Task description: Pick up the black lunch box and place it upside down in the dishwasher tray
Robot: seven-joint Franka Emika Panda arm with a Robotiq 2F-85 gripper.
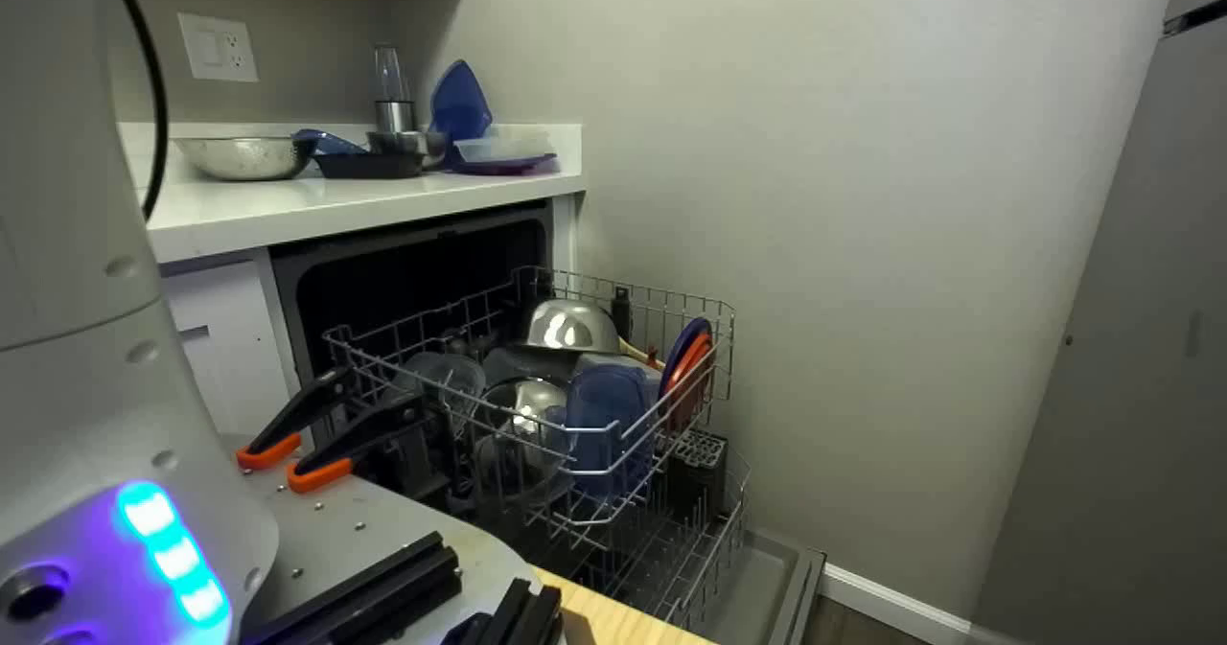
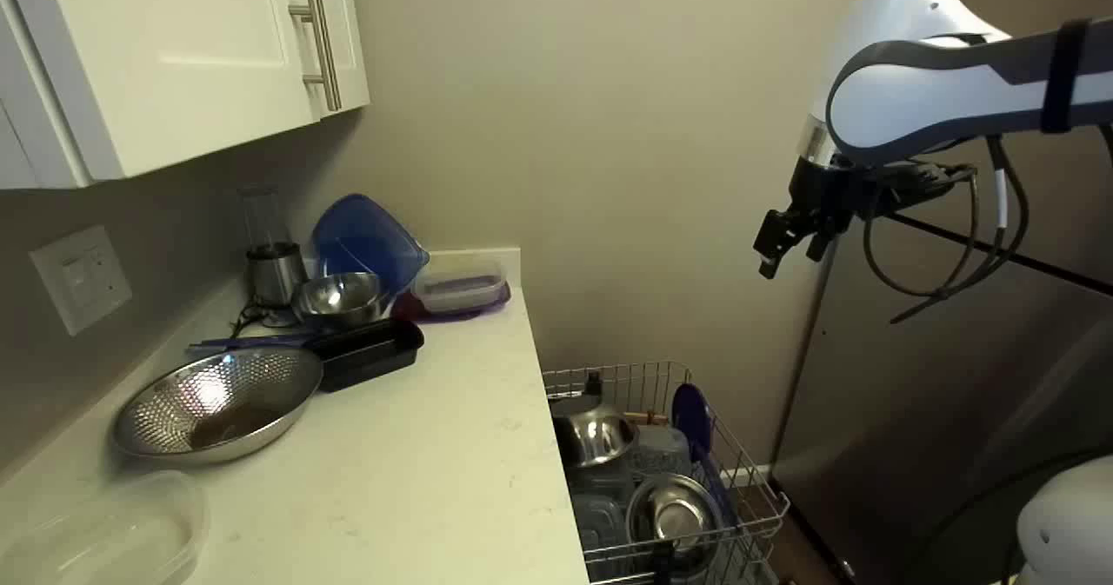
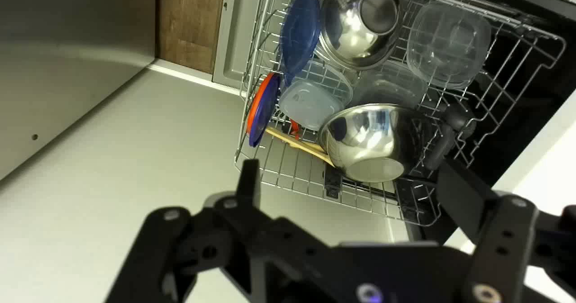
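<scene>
Wrist view: dishwasher tray (image 3: pixel 517 24) crowded; steel bowls (image 3: pixel 372 143) beside clear tubs (image 3: pixel 450 44).

A white, rounded arm (image 2: pixel 913 103) with dark grey panels (image 2: pixel 1030 55) wears a broad black strap (image 2: pixel 1063 76), a silvery metal collar (image 2: pixel 817 140) and thin looping black cables (image 2: pixel 946 291). Its pale grey cylindrical lower column (image 1: pixel 81 242) has round dimples (image 1: pixel 143 351) and three cyan-and-violet lights (image 1: pixel 177 561); the angular black gripper (image 3: pixel 354 188) shows round metal screws (image 3: pixel 368 292).

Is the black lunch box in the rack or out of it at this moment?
Out: the lunch box sits on the counter beside the colander in both exterior views, apart from the rack.
</scene>
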